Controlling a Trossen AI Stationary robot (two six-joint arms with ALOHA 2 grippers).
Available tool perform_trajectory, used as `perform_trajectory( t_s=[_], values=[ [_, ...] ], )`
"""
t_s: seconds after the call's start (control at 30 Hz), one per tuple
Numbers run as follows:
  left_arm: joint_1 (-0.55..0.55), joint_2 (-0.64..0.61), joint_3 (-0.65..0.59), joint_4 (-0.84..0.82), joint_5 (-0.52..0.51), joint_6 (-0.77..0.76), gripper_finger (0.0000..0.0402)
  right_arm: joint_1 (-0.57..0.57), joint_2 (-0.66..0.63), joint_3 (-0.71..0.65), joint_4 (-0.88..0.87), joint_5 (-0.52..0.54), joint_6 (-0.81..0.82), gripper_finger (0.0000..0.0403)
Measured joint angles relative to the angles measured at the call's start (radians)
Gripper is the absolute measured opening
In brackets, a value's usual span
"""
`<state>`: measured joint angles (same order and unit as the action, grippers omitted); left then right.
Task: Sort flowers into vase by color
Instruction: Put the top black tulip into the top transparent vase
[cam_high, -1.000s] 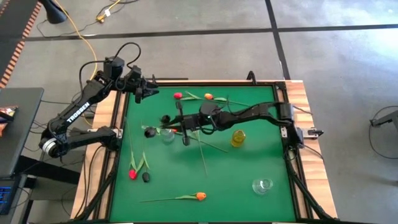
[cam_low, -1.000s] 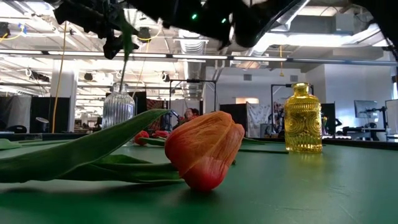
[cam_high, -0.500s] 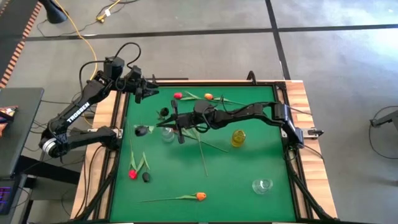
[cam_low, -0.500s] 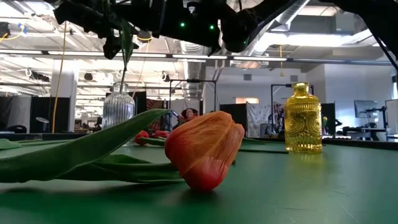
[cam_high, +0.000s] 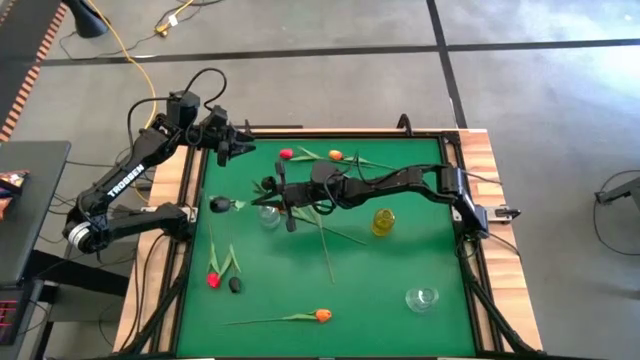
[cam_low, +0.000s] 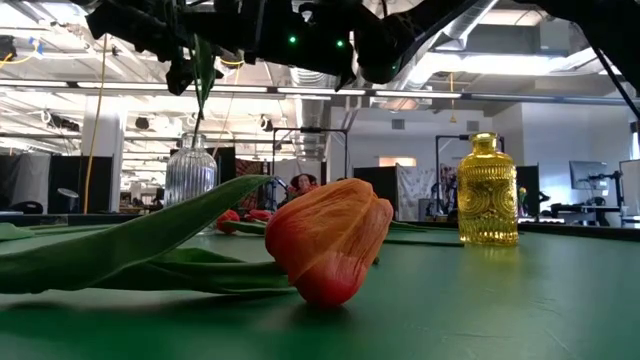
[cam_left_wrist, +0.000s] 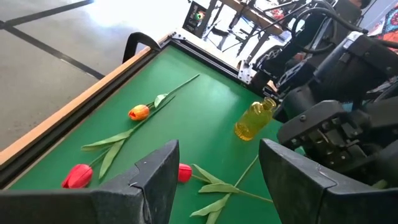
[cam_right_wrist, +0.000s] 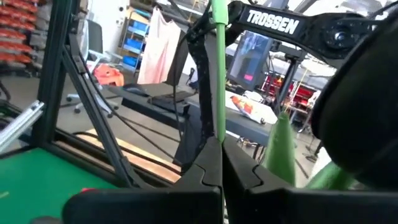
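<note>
Moved: black tulip (cam_high: 219, 204) in the right gripper (cam_high: 272, 188) has swung further toward the tabletop's left edge than a second ago; the arm itself barely shifted.
Right gripper: pinched shut on the thin green stem (cam_right_wrist: 218, 74), holding the flower above the clear ribbed vase (cam_high: 269, 217).
Left gripper: (cam_left_wrist: 214, 180) jaws wide apart, holding nothing, parked over the far left corner.
Tabletop: (cam_high: 380, 280) loose tulips are scattered around, like the orange tulip (cam_high: 322, 315) near the front edge, plus a yellow vase (cam_high: 383, 222).
Handling: looks super light and floppy, head droops. I'd guess gripping mid-stem, below the leaves, is the safest bet, since the plastic stem could slip or twist.
</note>
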<state>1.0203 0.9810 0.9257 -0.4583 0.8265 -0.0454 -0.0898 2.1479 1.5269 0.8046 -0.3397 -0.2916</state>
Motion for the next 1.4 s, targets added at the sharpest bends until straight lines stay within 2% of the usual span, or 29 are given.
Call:
perform_trajectory(
  t_s=[0.13,0.27,0.43,0.87,1.0,1.4],
  values=[
    [0.000,0.000,0.000,0.000,-0.002,0.000,0.0209,0.003,0.008,0.001,0.013,0.036,0.014,0.0020],
    [0.000,0.000,0.000,0.000,-0.002,0.000,0.0209,0.003,0.066,0.007,0.132,0.059,0.087,0.0020],
    [0.000,0.000,0.000,-0.003,-0.002,-0.001,0.0209,0.003,0.082,0.008,0.141,0.087,0.086,0.0020],
    [0.000,0.000,0.000,-0.008,-0.002,-0.011,0.0209,0.011,0.080,0.009,0.076,0.085,0.101,0.0020],
    [0.000,0.000,0.000,-0.008,-0.002,-0.011,0.0209,0.010,0.079,0.009,0.036,0.127,0.101,0.0020],
    [0.000,0.000,0.000,-0.008,-0.002,-0.011,0.0209,0.009,0.080,0.009,-0.017,0.131,0.066,0.0021]
  ],
)
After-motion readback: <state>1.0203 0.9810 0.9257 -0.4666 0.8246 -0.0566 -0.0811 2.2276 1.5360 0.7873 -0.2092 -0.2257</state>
